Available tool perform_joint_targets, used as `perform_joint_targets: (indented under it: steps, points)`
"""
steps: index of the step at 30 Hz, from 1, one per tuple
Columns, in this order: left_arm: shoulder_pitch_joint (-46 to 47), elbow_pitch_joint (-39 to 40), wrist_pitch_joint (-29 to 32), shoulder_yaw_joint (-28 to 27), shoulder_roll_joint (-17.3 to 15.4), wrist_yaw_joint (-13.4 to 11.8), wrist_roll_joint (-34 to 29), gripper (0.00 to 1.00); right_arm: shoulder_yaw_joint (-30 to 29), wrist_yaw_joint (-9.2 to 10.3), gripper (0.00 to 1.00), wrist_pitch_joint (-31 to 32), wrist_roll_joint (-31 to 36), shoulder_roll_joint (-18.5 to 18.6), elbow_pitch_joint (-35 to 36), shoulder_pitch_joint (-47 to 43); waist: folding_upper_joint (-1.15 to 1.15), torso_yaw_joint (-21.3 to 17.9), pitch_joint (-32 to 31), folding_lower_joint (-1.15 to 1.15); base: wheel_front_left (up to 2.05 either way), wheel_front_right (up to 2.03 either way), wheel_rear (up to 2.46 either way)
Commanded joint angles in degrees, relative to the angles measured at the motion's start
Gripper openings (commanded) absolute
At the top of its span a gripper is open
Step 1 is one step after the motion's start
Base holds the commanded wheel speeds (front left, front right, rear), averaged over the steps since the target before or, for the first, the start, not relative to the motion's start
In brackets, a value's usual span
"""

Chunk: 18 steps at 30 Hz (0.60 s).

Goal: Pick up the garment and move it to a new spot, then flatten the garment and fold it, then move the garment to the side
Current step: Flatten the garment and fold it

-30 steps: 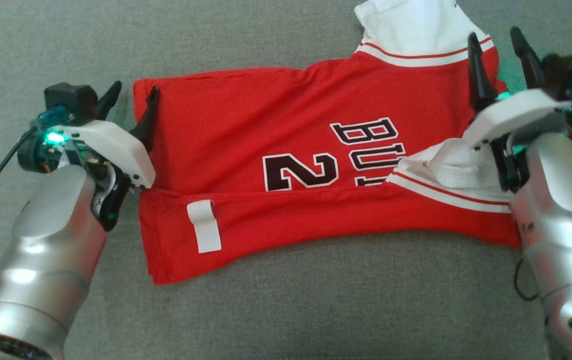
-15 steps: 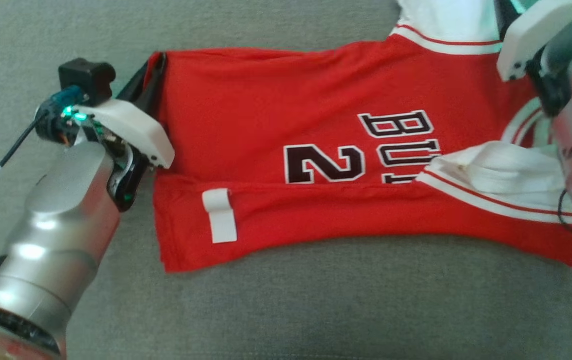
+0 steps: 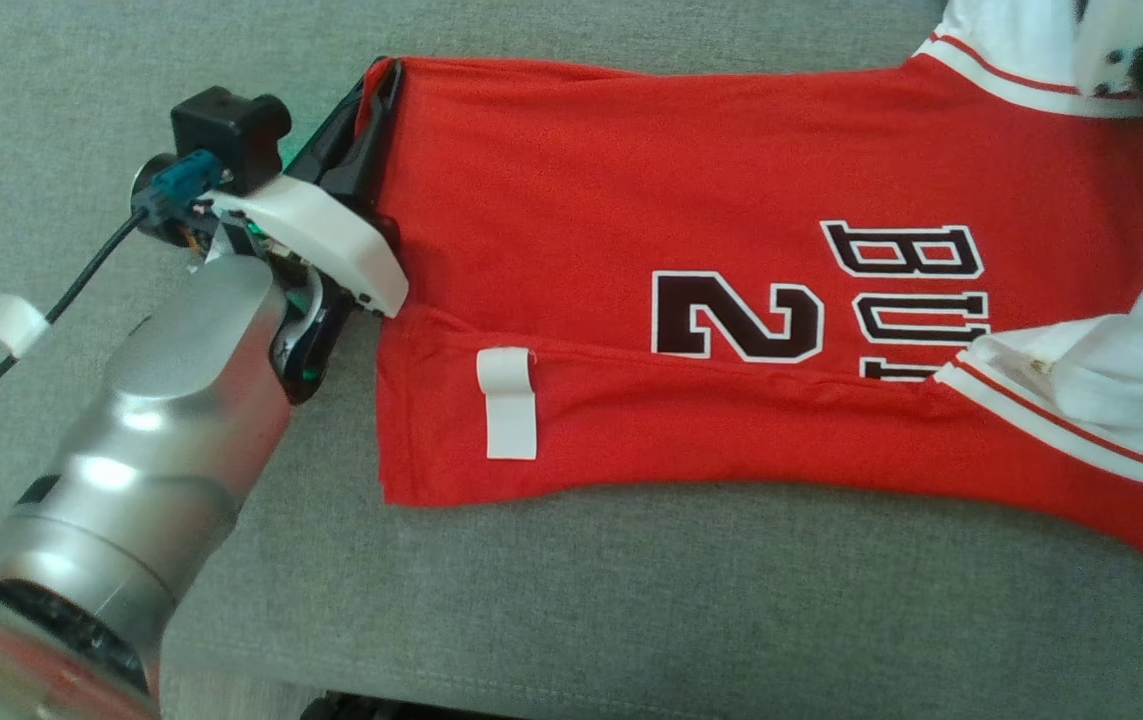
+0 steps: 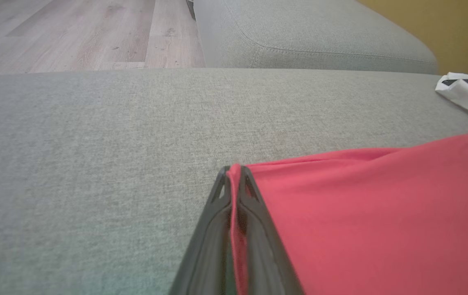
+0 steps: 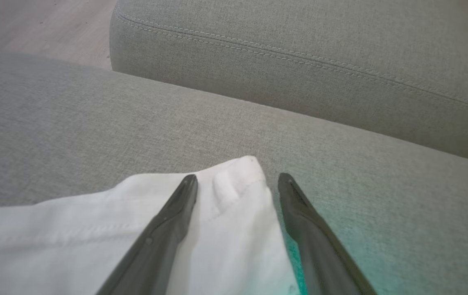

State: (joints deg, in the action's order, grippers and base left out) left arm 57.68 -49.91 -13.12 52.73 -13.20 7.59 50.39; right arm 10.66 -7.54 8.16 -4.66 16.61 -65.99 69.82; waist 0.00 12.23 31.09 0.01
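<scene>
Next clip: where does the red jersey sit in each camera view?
Head view: jersey spans centre to right edge, corner shut in left gripper.
Left wrist view: lower right, hem pinched in that gripper.
Right wrist view: white sleeve, lower left.
Shared landmark: grey sofa cushion underneath.

From the head I look steeply down on the red printed jersey (image 3: pixel 631 200); wrist cameras sit low at its ends, facing across the grey fabric cushion (image 4: pixel 94 143).

Grey couch cushion (image 3: pixel 631 620); red jersey (image 3: pixel 631 200) lying on it.
</scene>
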Motion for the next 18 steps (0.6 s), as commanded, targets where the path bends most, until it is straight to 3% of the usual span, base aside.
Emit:
perform_joint_targets:
  steps: [1, 2, 3, 4, 10, 18]
  points:
    - [2.8, 0.6, -0.9, -0.7, -2.0, -0.1, 0.7, 0.0, 0.4, 0.05, 1.0, 0.3, 0.7, 0.0, 0.5, 1.6, 0.0, 0.2, 0.2, -0.01, 0.0, 0.0, 0.0]
    - [2.8, 0.4, -1.1, -0.4, -2.0, -0.1, 0.9, 0.0, -0.4, 0.05, 1.0, 0.1, 0.3, 0.0, 0.2, 1.9, 0.0, 0.1, 0.3, -0.01, 0.0, 0.0, 0.0]
    - [2.9, 0.2, -1.2, -0.2, -1.9, -0.1, 1.3, 0.0, -0.6, 0.05, 0.73, -0.3, 0.4, -0.1, -0.1, 2.0, 0.0, 0.1, 0.4, -0.01, 0.0, 0.0, 0.0]
    - [3.0, 0.0, -1.3, 0.0, -2.0, -0.1, 1.5, 0.0, -0.3, 0.05, 0.0, -0.6, 0.7, -0.2, -0.3, 2.2, 0.0, 0.1, 0.3, -0.01, 0.0, 0.0, 0.0]
    - [4.0, -0.5, -1.8, -3.2, -2.3, -0.1, 1.3, 0.0, -1.6, 0.05, 0.0, -6.0, 1.0, -0.1, 0.1, 3.0, 0.0, -0.3, 0.0, -0.01, 0.0, 0.0, 0.0]
    - [-1.1, 6.3, -1.9, -16.9, -3.5, -3.0, -8.9, 0.0, -6.9, 0.05, 0.0, -18.5, -1.3, -2.2, 0.0, 1.3, 0.0, -2.4, -3.2, -0.01, 0.0, 0.0, 0.0]
